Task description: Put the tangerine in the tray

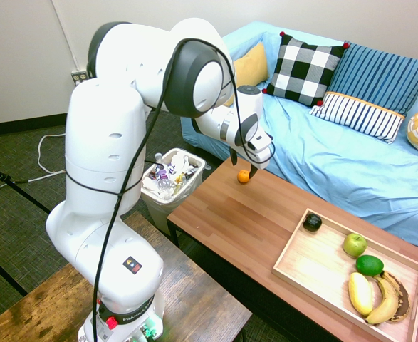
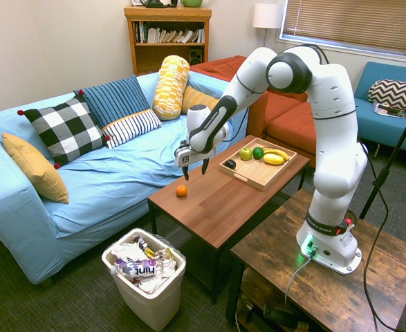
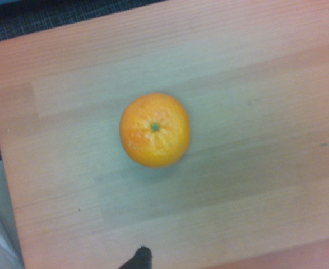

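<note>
Orange and round, the tangerine (image 1: 243, 176) sits alone on the reddish-brown wooden coffee table (image 1: 244, 221), near the table end closest to the white trash bin (image 1: 171, 179) and well apart from the tray (image 1: 300, 265). In the wrist view it lies stem side up on bare wood grain, touching nothing. The gripper (image 2: 195, 168) hangs above the table, pointing straight down, a little to the tray side of the tangerine in the second exterior view and above it; its two dark fingers stand spread apart with nothing between them. No part of the gripper touches the fruit.

At the far end of the table from the tangerine rests the light wood tray, its low rim enclosing a green apple (image 1: 354, 244), a green lime (image 1: 369, 265), two bananas (image 1: 374, 295) and a small dark fruit (image 1: 312, 222) in the corner nearest the tangerine. Beyond the table from the arm's base stands a sofa under a light blue cover (image 1: 337, 160), carrying a black-and-white checked cushion (image 1: 304, 70), striped cushions and a mustard one. The bin, beside the table end near the tangerine, is filled with wrappers and crumpled paper.
</note>
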Action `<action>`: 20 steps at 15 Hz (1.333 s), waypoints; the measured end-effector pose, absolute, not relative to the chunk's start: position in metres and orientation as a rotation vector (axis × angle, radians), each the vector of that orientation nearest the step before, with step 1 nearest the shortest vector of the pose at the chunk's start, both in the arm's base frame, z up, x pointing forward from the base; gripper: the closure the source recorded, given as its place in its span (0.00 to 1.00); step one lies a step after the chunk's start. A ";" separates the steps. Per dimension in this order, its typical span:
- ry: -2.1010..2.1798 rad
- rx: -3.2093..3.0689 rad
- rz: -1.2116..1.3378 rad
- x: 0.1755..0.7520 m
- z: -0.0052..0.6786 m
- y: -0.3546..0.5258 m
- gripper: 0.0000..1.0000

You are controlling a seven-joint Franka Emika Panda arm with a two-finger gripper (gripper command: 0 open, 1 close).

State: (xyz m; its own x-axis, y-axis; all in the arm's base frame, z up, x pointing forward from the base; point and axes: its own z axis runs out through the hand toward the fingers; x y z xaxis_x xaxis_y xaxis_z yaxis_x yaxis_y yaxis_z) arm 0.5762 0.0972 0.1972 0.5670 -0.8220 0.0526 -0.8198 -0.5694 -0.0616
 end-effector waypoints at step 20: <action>1.589 -2.728 -0.116 0.649 0.095 0.128 1.00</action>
State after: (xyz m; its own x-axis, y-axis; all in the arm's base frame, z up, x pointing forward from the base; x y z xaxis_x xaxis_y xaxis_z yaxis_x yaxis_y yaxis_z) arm 0.6487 0.1282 0.0955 0.4911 -0.8681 0.0722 -0.8694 -0.4937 -0.0216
